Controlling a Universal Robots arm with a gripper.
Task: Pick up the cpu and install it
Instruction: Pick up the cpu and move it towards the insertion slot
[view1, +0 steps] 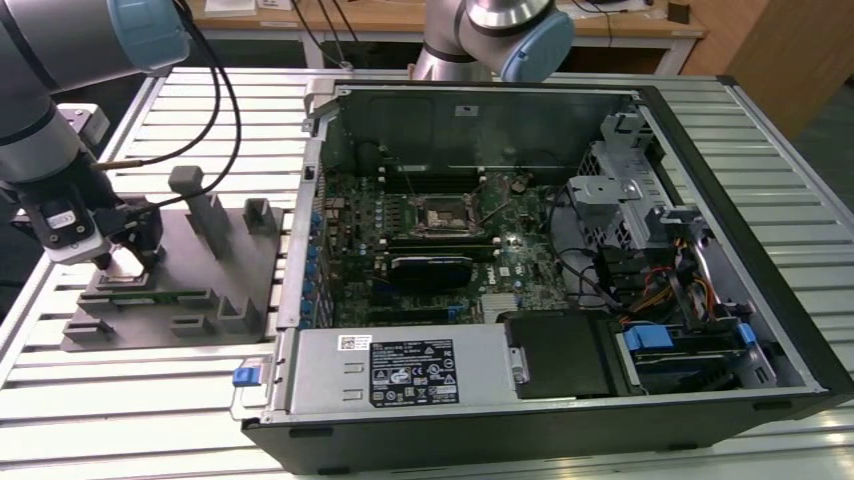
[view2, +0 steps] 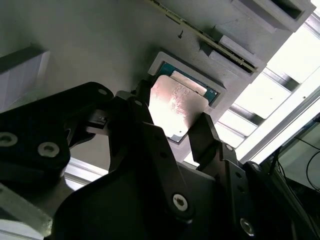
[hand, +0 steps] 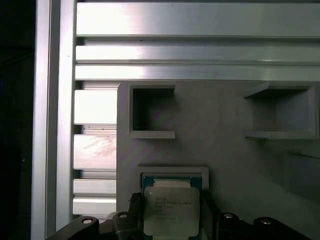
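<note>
One cpu (view2: 175, 107) between two jaws

No print readable: faint lines on cpu (hand: 168, 210) lid, black label (view1: 414, 373) on power supply (view1: 320, 380).

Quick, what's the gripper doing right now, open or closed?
The gripper is closed on the cpu, gripping it by two opposite edges.

Slatted metal table (view1: 790, 130) — wooden desk (view1: 387, 18) behind it, brightly lit.
</note>
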